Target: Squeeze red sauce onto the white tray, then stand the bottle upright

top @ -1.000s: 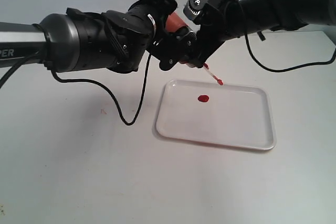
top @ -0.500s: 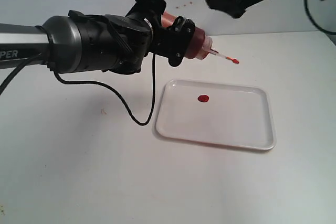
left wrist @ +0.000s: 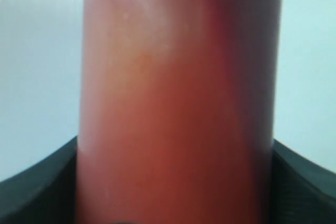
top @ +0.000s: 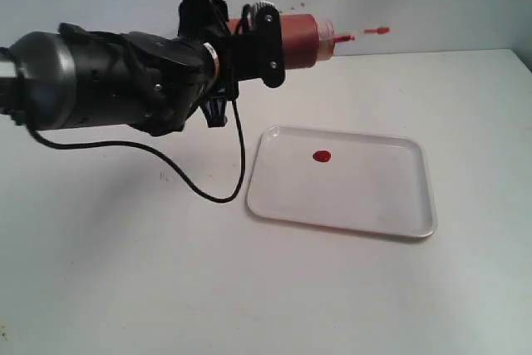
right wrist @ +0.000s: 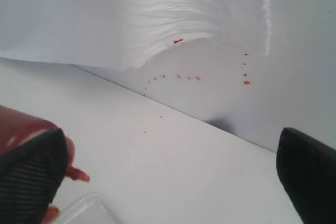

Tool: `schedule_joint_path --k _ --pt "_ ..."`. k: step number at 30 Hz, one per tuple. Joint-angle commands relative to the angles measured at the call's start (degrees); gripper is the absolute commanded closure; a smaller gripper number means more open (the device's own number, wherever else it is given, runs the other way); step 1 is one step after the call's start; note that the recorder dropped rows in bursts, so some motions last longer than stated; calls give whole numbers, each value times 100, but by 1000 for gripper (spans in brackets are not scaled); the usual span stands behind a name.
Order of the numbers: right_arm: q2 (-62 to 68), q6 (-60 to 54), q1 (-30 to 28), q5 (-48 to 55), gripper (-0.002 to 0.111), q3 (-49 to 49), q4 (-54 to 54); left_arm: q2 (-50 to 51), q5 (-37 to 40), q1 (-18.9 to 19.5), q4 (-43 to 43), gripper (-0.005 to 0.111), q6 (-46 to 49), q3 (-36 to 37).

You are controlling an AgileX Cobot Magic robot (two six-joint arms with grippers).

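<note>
"From the outside camera, where was the bottle?"

"The bottle point(top: 299, 37) hung on its side in the air, above the counter point(top: 125, 288) and beyond the far left corner of the white tray point(top: 374, 205). The left jaws were clenched around its body. Its nozzle point(top: 342, 37) pointed toward the view's right, with the small red tip cap point(top: 378, 31) out past it."

"And the sauce?"

"One small round blob of red sauce point(top: 322, 156) lay on the tray. A black cable point(top: 242, 155) drooped from the left arm point(top: 108, 81) to the counter just beside the tray."

"The left wrist camera?"

"The bottle's blurred dark red wall point(left wrist: 178, 103) filled it, with black fingers point(left wrist: 31, 187) against either side."

"The right wrist?"

"The right jaws stood released and wide apart, with nothing between them. Past one finger point(right wrist: 29, 177) showed a bit of the bottle point(right wrist: 18, 121). Red-brown specks point(right wrist: 178, 77) dotted the white backdrop point(right wrist: 105, 14)."
</note>
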Motion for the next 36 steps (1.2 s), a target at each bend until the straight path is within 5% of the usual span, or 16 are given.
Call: schedule_joint_path --k 1,14,22,36 --pt "-70 18 -37 329 3 -22 97 -757 -534 244 384 107 -1706 699" --pt "-54 26 -37 1945 3 390 -384 -1705 -559 244 384 107 -2844 1501" --pt "552 -1463 19 2842 3 1503 2806 -2366 -983 244 384 107 -3342 1501" --pt "931 -2510 1377 2842 3 1738 2935 -2694 -2069 244 384 107 -4305 1512"
